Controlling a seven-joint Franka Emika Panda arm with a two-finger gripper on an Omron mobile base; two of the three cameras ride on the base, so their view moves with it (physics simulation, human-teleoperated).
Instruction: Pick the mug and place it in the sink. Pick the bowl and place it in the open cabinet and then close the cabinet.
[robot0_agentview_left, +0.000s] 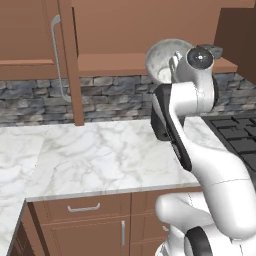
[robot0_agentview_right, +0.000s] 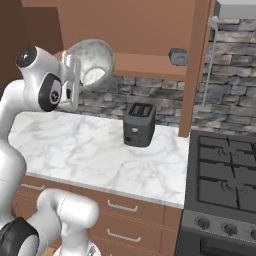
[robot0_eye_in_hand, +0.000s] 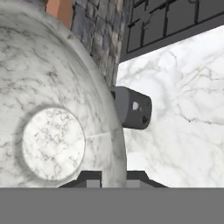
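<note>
So the gripper (robot0_eye_in_hand: 109, 177) is clamped tight on the rim of the bowl (robot0_eye_in_hand: 52, 109), one finger on each side of the wall at the bottom of the hand view. The bowl's tipped on its side up by the open cabinet (robot0_agentview_right: 150, 65), upper left in the right base view. That view also shows the toaster (robot0_agentview_right: 139, 124) mid-frame on the counter (robot0_agentview_right: 90, 150), the stove (robot0_agentview_right: 225, 175) at right, and a dark block (robot0_agentview_right: 178, 56) on the cabinet shelf. In the left base view the arm hides part of the toaster.
</note>
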